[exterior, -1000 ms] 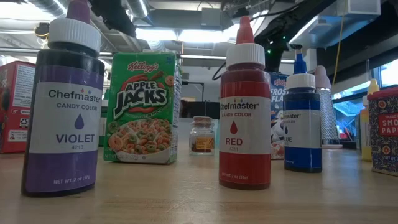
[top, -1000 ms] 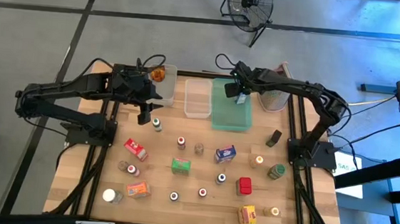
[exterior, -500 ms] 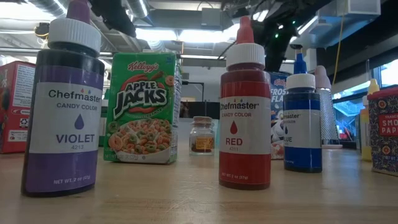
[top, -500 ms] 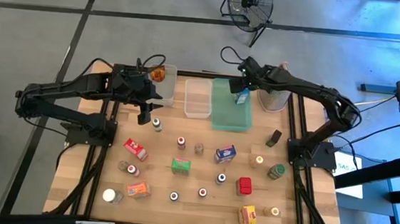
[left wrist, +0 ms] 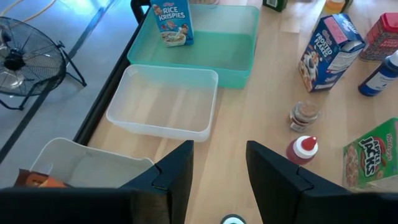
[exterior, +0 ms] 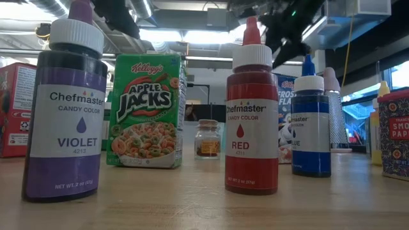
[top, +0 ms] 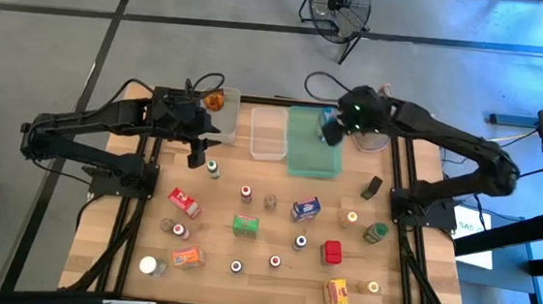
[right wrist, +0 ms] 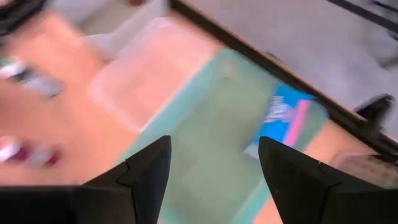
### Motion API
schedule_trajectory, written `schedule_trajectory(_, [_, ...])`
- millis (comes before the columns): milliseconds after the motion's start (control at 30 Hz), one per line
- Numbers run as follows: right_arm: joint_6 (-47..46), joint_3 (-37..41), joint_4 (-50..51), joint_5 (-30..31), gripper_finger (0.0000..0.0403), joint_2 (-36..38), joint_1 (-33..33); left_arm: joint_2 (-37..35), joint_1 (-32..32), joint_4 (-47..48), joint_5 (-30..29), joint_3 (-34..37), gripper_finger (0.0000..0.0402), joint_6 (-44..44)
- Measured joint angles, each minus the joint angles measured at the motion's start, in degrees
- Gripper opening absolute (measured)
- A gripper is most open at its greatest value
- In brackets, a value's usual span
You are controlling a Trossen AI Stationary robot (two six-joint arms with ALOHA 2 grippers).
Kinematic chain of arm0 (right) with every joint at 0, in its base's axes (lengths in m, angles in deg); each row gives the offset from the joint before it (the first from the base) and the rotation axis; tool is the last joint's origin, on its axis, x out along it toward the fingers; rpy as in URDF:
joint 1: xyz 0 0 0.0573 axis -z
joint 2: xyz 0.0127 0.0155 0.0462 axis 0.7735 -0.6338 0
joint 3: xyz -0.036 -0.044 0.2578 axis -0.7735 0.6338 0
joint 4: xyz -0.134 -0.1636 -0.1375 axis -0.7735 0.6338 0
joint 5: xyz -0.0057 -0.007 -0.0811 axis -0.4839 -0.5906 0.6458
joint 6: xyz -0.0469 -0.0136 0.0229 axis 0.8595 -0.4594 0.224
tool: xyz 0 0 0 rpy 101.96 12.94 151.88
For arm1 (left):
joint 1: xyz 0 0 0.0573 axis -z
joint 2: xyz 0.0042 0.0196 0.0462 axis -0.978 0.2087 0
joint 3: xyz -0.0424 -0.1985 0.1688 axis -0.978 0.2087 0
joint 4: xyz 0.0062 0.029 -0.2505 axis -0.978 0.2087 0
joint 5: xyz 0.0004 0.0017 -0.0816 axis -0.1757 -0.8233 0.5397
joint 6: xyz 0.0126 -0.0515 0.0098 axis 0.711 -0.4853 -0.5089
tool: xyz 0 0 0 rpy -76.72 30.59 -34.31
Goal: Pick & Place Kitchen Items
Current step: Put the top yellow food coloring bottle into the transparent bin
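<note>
1. A wooden table is seen from above, with small bottles, jars and boxes scattered over its near half; two clear bins and a green tray are lined up along the far edge.
2. The right gripper is held over the far right corner of the tray. Its jaws are parted and nothing is held between them.
3. A blue cereal box stands upright in that far corner of the tray, just under and ahead of the right jaws, apart from them.
4. The left gripper is held above the table near the far left corner, beside the orange-filled bin. Its jaws are partly open and empty.
5. A green-capped bottle stands upright just nearer than the left jaws; it is judged the closest loose item, and the left arm is the nearer one.
6. Compared with a second ago, the right gripper is higher, and the right forearm is swung out toward the right edge. The left arm is unchanged.
</note>
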Motion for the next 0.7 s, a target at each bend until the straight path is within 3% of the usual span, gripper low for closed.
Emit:
schedule_trajectory(267, [2.5,0.0,8.0,-2.3,0.0245,6.0,-8.7,0.0,0.0,-0.3,0.0,0.0,0.0143,-1.1])
schedule_trajectory(467, [0.3,0.0,20.4,-10.6,0.0244,5.9,-14.0,0.0,0.0,-0.5,-0.1,0.0,0.0143,-2.3])
schedule_trajectory(700, [-0.3,0.0,25.8,-11.0,0.0244,5.6,-21.2,0.0,0.0,-1.6,-1.4,0.0,0.0143,-3.8])
